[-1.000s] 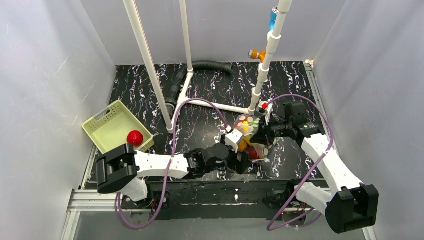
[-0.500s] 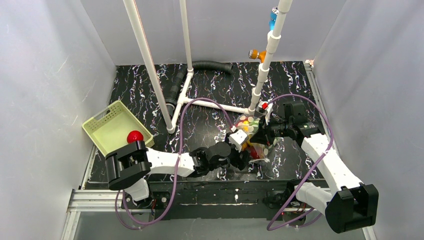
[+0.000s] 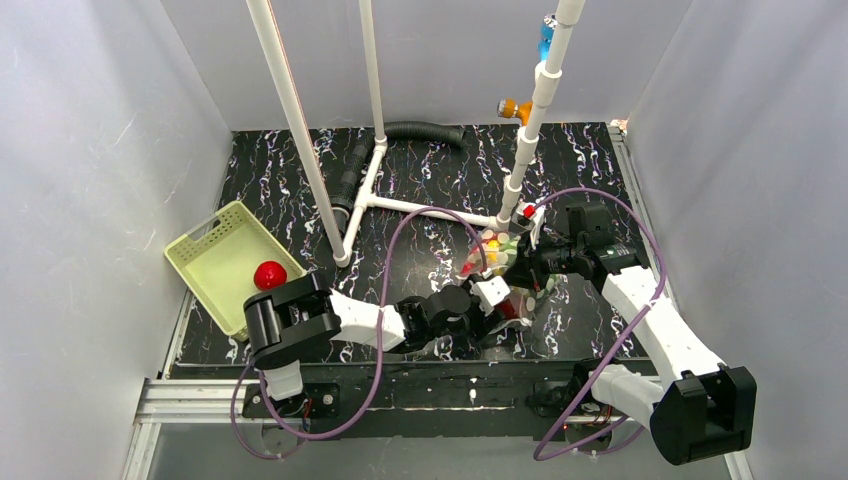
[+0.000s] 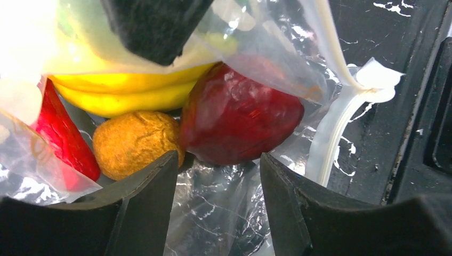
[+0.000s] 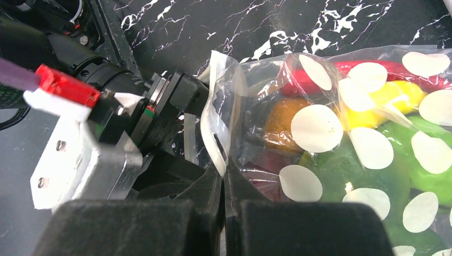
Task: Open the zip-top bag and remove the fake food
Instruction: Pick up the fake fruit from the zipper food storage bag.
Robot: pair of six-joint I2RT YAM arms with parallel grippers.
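The zip-top bag (image 5: 320, 128), clear plastic with pale round dots, lies on the marble table and holds the fake food. My right gripper (image 5: 224, 176) is shut on the bag's white zip rim (image 5: 216, 133), holding the mouth up. My left gripper (image 4: 218, 160) is open at the bag's mouth, with clear film between its fingers (image 4: 144, 202). Just past its tips lie a dark red fruit (image 4: 240, 117), an orange ball (image 4: 133, 144), a yellow banana (image 4: 122, 90) and a red chili (image 4: 61, 136). A green piece (image 5: 346, 170) fills the bag's far end. From above, both grippers meet at the bag (image 3: 492, 255).
A pale green perforated basket (image 3: 215, 240) at the left holds a red ball (image 3: 268, 275). White pipes (image 3: 365, 195) cross the table's middle and a vertical one (image 3: 525, 160) rises just behind the bag. A black hose (image 3: 420, 130) lies at the back.
My left arm has lowered its gripper into the bag's mouth, and its jaws have narrowed. The right gripper has kept its hold on the rim.
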